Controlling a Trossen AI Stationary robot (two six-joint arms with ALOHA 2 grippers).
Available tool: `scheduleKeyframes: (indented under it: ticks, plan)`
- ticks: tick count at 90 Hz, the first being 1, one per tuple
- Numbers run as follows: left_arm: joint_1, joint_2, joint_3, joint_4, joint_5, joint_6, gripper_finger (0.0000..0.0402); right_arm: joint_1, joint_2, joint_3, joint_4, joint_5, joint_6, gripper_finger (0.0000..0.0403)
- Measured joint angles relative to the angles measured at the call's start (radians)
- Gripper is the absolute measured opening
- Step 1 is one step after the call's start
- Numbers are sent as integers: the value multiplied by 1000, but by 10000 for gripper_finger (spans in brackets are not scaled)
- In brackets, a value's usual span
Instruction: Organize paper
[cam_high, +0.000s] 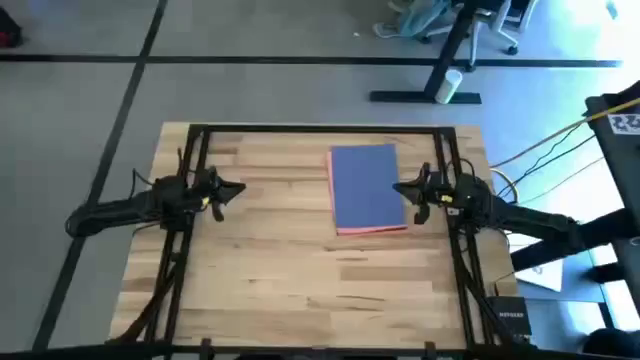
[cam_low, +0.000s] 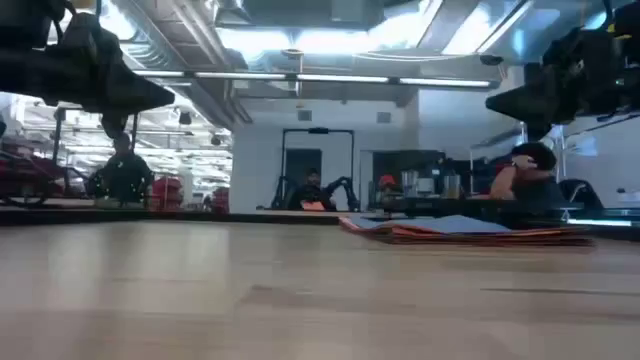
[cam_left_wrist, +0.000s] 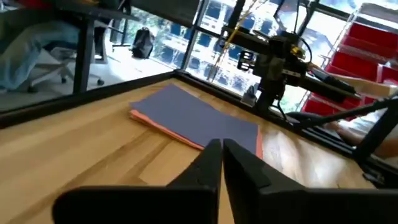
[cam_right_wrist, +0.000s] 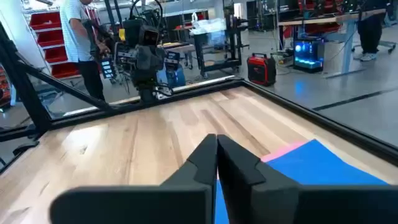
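1. Bare wooden desk (cam_high: 300, 280) fills the near half of the scene, its light planks running left to right inside a dark metal frame (cam_high: 320, 129).
2. On the right half of the desk, toward the far side, lies the paper (cam_high: 366, 188): a flat stack of sheets with a blue sheet on top.
3. A pink edge shows along the stack's near side in the high view, and the right wrist view also shows pink at one corner under the blue.
4. In the low view the stack lies flat on the desk to the right of centre, with orange-red edges showing under the top sheet.
5. The right tool (cam_high: 402, 188) hangs just beside the right edge of the stack, pointing left toward it. In the low view it is well above the desk and touches nothing.
6. Its two dark fingers (cam_right_wrist: 208, 155) are pressed together with only a thin slit between them, and they hold nothing.
7. The left tool (cam_high: 238, 189) hovers over the left part of the desk, well apart from the paper and pointing right toward it.
8. Its fingers (cam_left_wrist: 211, 163) are likewise closed against each other and empty.
9. Both arms reach in from the desk's sides at about the same depth, so the two tools face each other across the stack.
10. Beyond the desk, a person in a light shirt (cam_right_wrist: 78, 37) stands in the room behind the left arm.
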Motion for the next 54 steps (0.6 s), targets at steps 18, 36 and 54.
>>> scheduleKeyframes:
  ticks: [18, 36, 54]
  plan:
    - [0, 0, 0, 0, 0, 16, 0, 0, 0, 0, 1, 0, -3, 0]
    - [0, 0, 0, 2, -1, 49, 0, 0, 0, 2, -55, 51, 21, 0]
    - [1, 0, 0, 10, -13, 77, 0, 0, 36, 120, -272, 150, 92, 1]
